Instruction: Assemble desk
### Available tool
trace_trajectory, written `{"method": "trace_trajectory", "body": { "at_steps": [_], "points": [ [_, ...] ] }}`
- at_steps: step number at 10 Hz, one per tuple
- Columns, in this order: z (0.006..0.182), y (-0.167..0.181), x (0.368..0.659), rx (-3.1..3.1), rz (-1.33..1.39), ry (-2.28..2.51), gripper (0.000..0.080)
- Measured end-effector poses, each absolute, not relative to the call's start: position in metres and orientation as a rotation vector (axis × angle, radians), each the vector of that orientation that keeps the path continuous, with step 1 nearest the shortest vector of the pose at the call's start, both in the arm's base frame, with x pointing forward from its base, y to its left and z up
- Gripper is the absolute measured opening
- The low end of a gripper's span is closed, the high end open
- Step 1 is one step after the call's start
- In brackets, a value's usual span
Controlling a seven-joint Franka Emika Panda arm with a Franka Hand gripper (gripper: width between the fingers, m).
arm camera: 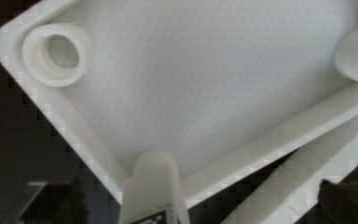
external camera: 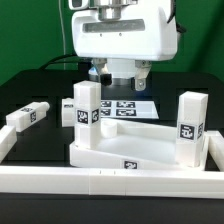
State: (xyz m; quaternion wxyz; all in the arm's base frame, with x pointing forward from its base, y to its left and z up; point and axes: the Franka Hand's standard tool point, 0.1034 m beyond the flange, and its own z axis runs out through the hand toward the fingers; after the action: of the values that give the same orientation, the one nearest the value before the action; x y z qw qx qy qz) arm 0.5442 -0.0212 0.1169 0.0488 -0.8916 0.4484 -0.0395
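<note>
The desk panel [external camera: 135, 150] lies flat, rim up, just inside the near rail [external camera: 100, 182]. The gripper [external camera: 118, 74] hangs over it, toward the near-left corner, with fingers [arm camera: 153, 185] spread wide, pinching nothing. The largest risk is the panel: nothing pins it, so a finger landing on its rim could push it askew. That could topple the left upright leg [external camera: 87, 105] or the right upright leg [external camera: 190, 118]; I cannot tell whether either is seated. 1 lying leg [external camera: 28, 116] at far left might roll if nudged. 1 corner socket [arm camera: 55, 52] is empty. The black table [external camera: 45, 140] looks smooth, with the marker board [external camera: 128, 104] beyond the panel and a green backdrop [external camera: 25, 30].
</note>
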Motion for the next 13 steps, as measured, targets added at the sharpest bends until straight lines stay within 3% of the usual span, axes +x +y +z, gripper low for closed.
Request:
{"method": "trace_trajectory", "body": {
  "at_steps": [3, 8, 13],
  "points": [
    [0.106, -0.006, 0.523, -2.617, -0.079, 1.543, 0.0649],
    [0.101, 0.000, 0.520, -2.615, -0.067, 1.549, 0.0649],
    [0.079, 0.012, 0.501, -2.608, -0.042, 1.613, 0.0649]
  ]
}}
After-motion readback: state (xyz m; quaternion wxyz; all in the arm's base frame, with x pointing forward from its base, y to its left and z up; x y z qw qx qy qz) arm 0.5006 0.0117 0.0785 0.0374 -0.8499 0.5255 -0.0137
